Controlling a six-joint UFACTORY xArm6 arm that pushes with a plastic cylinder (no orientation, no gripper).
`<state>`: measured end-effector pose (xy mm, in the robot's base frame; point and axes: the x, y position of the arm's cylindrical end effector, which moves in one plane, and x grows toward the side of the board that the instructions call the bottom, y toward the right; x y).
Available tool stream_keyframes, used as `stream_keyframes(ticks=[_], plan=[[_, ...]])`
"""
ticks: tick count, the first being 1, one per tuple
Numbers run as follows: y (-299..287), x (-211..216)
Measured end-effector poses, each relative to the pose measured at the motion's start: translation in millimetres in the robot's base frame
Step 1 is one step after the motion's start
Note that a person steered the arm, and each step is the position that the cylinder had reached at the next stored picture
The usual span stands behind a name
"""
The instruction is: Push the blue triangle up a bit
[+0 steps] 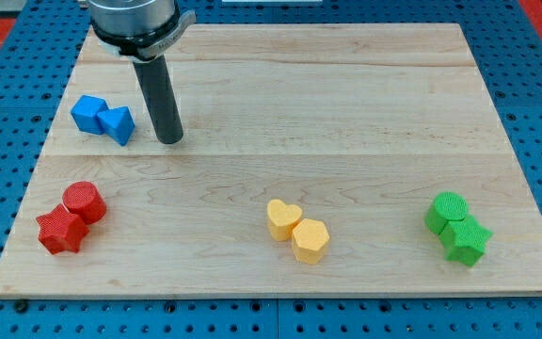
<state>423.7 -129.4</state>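
Observation:
The blue triangle (118, 123) lies on the wooden board (346, 113) at the view's upper left, touching a blue cube (88, 113) on its left. My tip (169, 139) rests on the board just to the right of the blue triangle, a small gap away, at about the triangle's lower edge. The dark rod rises from it toward the view's top, to the arm's grey end.
A red cylinder (84, 201) and a red star (61, 230) sit at the lower left. A yellow heart (283, 218) and a yellow hexagon (310, 240) sit at the lower middle. A green cylinder (448, 211) and a green star (466, 241) sit at the lower right.

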Motion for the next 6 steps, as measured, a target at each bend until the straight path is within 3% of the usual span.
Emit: stream_keyframes(ticks=[1, 2, 3, 4, 5, 6], plan=[[-7, 21], [-74, 40], [-120, 17], [-85, -8], [-14, -34], [1, -63]])
